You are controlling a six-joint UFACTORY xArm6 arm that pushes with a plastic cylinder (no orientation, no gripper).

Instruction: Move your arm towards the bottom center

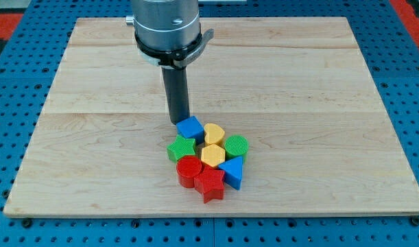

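Note:
My tip [180,121] rests on the board just above and left of the blue cube [190,127], touching or nearly touching it. The blocks sit in a tight cluster below centre. Under the blue cube lie a yellow block [214,133], a green star [182,148], a green cylinder [236,146] and a yellow hexagon [212,155]. Lower still are a red cylinder [189,169], a red star [210,184] and a blue triangle [232,172]. The rod rises from the tip to the grey arm head [166,27] at the view's top.
The wooden board [92,137] lies on a blue perforated table [10,103]. The board's bottom edge [216,214] runs just below the cluster.

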